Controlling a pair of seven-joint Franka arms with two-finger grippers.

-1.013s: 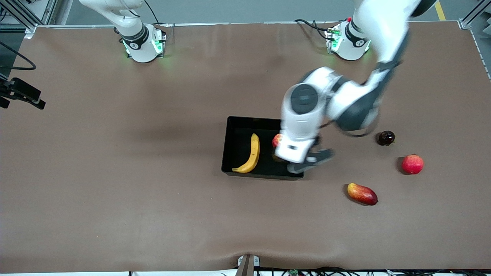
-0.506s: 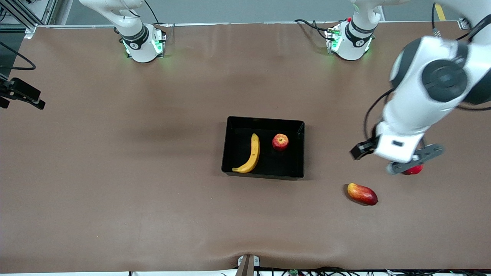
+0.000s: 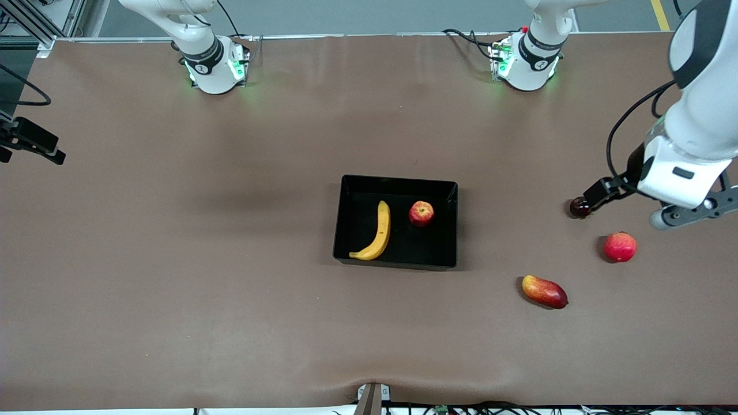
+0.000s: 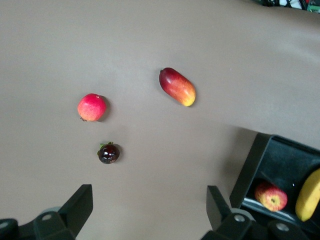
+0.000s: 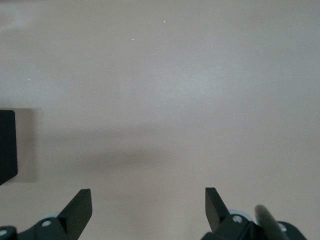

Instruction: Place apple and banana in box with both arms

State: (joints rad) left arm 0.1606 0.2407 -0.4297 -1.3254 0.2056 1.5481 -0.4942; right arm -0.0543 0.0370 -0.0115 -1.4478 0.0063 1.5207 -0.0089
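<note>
1. Brown matting covers the table (image 3: pixel 173 259) edge to edge, with both arm bases standing along its farthest edge from the front camera.
2. At the middle of the table sits the box (image 3: pixel 346 222), a shallow black tray, and it already holds both task fruits.
3. Over the table's end on its own side hangs the left gripper (image 4: pixel 150 212), up in the air above bare matting near the loose fruit; its two fingers stand wide apart with nothing between them.
4. Waiting up over bare matting, the right gripper (image 5: pixel 148 210) shows at the left edge of the front view and in its own wrist view, fingers likewise spread and empty, with a dark corner of the box at the edge of that view.
5. Inside the box, the banana (image 3: pixel 376 231) lies flat on the floor, toward the right arm's end.
6. A mango-like fruit (image 3: pixel 544 291) lies on the matting outside the box, nearest the front camera of the three loose fruits.
7. A pinkish-red round fruit (image 3: pixel 620 246) rests a little farther from that camera.
8. Beside the banana, toward the left arm's end of the box, sits the apple (image 3: pixel 421 213), apart from it.
9. A small dark fruit (image 3: pixel 579 207) lies farthest of the loose three.
10. Judged from this layout, the task looks complete: both named fruits are boxed, both grippers are free, and nothing seems left but parking the arms.
</note>
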